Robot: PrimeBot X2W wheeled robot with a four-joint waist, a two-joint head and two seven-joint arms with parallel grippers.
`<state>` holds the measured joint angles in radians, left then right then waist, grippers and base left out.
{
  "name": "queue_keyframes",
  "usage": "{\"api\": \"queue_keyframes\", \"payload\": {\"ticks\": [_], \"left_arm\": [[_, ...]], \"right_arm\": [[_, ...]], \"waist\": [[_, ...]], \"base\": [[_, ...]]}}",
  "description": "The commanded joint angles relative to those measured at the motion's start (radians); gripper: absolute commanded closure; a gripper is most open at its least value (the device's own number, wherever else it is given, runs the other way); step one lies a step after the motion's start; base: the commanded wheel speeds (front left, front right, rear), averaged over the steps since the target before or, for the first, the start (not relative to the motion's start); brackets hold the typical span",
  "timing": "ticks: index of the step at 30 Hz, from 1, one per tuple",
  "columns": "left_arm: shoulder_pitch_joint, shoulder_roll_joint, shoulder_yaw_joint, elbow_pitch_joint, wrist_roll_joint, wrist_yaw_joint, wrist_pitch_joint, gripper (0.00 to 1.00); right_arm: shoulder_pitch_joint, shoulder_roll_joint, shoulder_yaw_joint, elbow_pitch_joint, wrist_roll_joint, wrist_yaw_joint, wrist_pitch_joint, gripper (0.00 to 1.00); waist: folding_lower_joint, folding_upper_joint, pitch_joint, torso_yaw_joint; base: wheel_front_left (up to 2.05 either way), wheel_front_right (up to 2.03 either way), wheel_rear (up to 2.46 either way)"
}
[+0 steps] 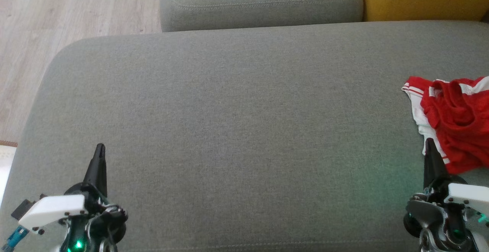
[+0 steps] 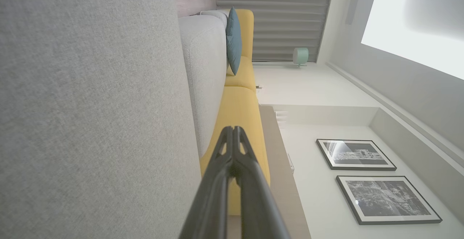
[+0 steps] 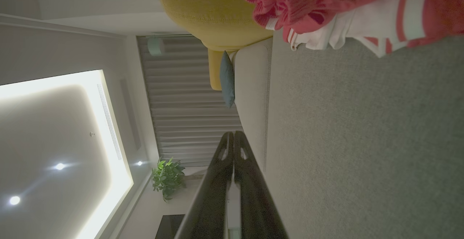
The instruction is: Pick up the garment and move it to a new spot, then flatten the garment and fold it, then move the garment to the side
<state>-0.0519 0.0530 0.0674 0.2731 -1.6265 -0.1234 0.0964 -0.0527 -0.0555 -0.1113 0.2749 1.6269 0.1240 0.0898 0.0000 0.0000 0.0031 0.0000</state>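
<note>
At the right edge of the frame, the crumpled red-and-white cloth garment (image 1: 454,126) lies on the wide grey fabric sofa cushion (image 1: 244,130), partly cut off from sight. The right gripper (image 1: 429,145), at lower right, has its fingers pressed together just beside the white hem. The left gripper (image 1: 100,149), likewise closed, sits at lower left. We judge a pinch into the heap could catch one loose layer and drag the rest, or miss unless the fingers part first.
</note>
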Motion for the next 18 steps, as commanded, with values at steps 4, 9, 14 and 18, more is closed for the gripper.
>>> {"api": "queue_keyframes", "payload": {"ticks": [4, 9, 14, 18], "left_arm": [[-0.055, 0.006, 0.034, -0.028, 0.008, -0.007, 0.007, 1.00], [-0.055, 0.006, 0.035, -0.028, 0.009, -0.007, 0.008, 1.00], [-0.055, 0.005, 0.036, -0.028, 0.009, -0.007, 0.009, 1.00], [-0.055, 0.005, 0.037, -0.028, 0.010, -0.007, 0.009, 1.00]], "right_arm": [[-0.054, -0.007, 0.015, -0.031, -0.004, 0.007, 0.010, 1.00], [-0.054, -0.007, 0.014, -0.031, -0.005, 0.007, 0.011, 1.00], [-0.054, -0.006, 0.012, -0.031, -0.006, 0.007, 0.011, 1.00], [-0.054, -0.005, 0.012, -0.031, -0.007, 0.007, 0.012, 1.00]], "waist": [[0.0000, 0.0000, 0.000, 0.000], [0.0000, 0.0000, 0.000, 0.000], [0.0000, 0.0000, 0.000, 0.000], [0.0000, 0.0000, 0.000, 0.000]], "base": [[0.00, 0.00, 0.00], [0.00, 0.00, 0.00], [0.00, 0.00, 0.00], [0.00, 0.00, 0.00]]}}
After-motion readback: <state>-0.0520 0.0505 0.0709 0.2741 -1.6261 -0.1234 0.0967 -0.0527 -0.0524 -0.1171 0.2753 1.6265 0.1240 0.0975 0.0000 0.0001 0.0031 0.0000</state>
